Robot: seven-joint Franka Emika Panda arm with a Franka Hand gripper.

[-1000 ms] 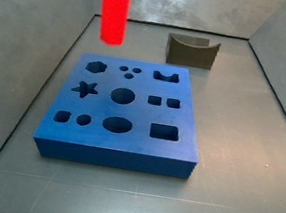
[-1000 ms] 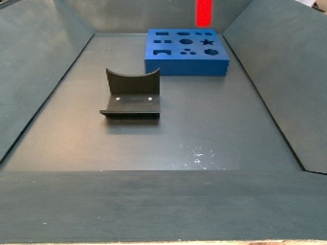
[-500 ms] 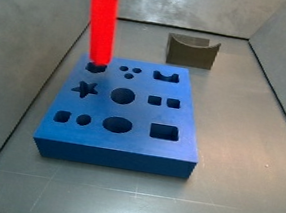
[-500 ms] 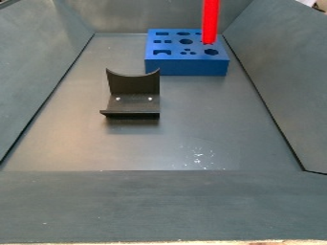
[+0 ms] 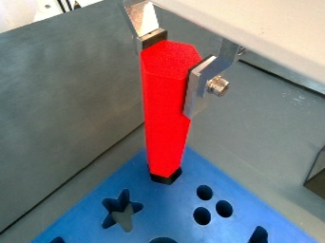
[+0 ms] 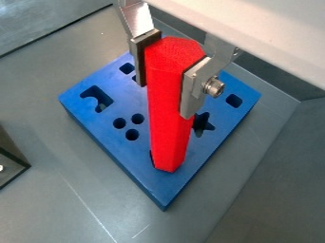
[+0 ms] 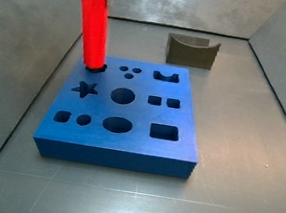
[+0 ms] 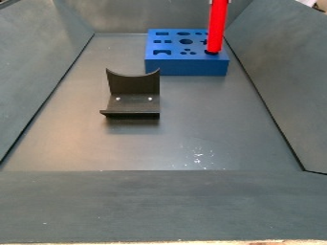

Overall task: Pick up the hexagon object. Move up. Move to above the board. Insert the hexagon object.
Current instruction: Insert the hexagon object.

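Your gripper [image 5: 178,59] pinches the hexagon object [image 5: 165,114] upright by its top. Its lower end hovers just over a hole at the board's [image 7: 133,148] 11 o'clock corner.

The gripper [image 5: 176,59] above the board's corner has bare silver metal fingers. Red rod [image 6: 170,104] and blue board [image 7: 140,128] look matt, like plastic; the grey floor [image 8: 179,134] has a dull sheen.

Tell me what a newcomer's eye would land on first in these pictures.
The bright red hexagon object stands upright at a corner of the blue board, its lower end just above the hexagon hole, next to the star cut-out. The hand grips its top between silver fingers, as both wrist views show. Apart from the board, a dark olive notched block sits alone on the grey floor.
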